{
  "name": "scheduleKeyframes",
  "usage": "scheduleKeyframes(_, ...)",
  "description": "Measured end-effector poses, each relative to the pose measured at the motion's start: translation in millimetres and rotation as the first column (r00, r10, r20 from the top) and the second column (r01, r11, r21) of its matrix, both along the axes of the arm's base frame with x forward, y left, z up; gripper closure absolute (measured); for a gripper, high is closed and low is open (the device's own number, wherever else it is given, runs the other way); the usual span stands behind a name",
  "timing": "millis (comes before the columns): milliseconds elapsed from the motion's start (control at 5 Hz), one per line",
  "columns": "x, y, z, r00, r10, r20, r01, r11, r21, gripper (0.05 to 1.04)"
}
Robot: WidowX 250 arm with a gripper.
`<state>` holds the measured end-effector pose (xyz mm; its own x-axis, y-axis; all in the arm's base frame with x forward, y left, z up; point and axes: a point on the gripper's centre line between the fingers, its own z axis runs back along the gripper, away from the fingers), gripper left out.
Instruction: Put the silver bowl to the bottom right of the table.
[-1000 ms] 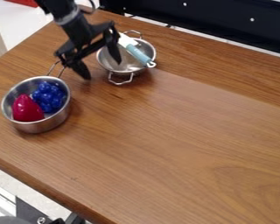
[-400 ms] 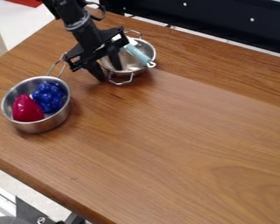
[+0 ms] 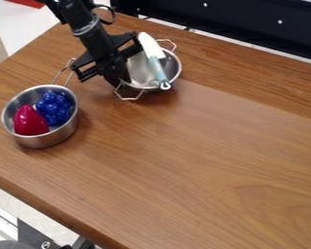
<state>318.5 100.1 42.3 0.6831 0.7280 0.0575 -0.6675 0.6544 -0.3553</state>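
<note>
1. Camera view, gripper first: the black gripper (image 3: pixel 124 80) hangs down in the upper left part of the frame, right at the left side of the silver bowl (image 3: pixel 143 73). It's basically clenched on that bowl's wall, fingers pretty much together with just the metal pinched between them. Can't really make out the inner fingertip, fwiw.

2. The silver bowl sits in the upper left part of the table (image 3: pixel 216 160), so not at the bottom right. One wire handle (image 3: pixel 130 97) sticks out toward the near side, just beside the fingers, and another is on the far side. Looks a bit tipped to me, but I can't tell if its base is touching the wood.

3. There's a knife (image 3: pixel 159 71) in the bowl too, white blade angled up past the far rim, light blue handle end over the near rim. The gripper isn't pinching it.

4. Closer to the left edge there's a metal pan (image 3: pixel 46 141) holding blue grapes (image 3: pixel 56 109) and, just beside those, a red toy (image 3: pixel 29 121). Its own wire handle points up toward the gripper, but the fingers aren't gripping it.
</note>
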Motion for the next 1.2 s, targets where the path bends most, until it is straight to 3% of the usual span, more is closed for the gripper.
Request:
scheduleKeyframes(200,-1.1,0.0,-0.3,1.0,-0.01,-0.013,0.01,1.0,-0.001,1.024)
scheduleKeyframes(400,-1.6,-3.8,-0.2,0.998,-0.044,-0.051,0.042,0.998,-0.036,1.024)
scheduleKeyframes(800,-12.6,-23.4,-4.6,0.986,-0.153,-0.071,0.146,0.985,-0.096,1.024)
scheduleKeyframes(1200,-26.4,-55.8,4.7,0.972,-0.226,-0.056,0.218,0.968,-0.122,1.024)
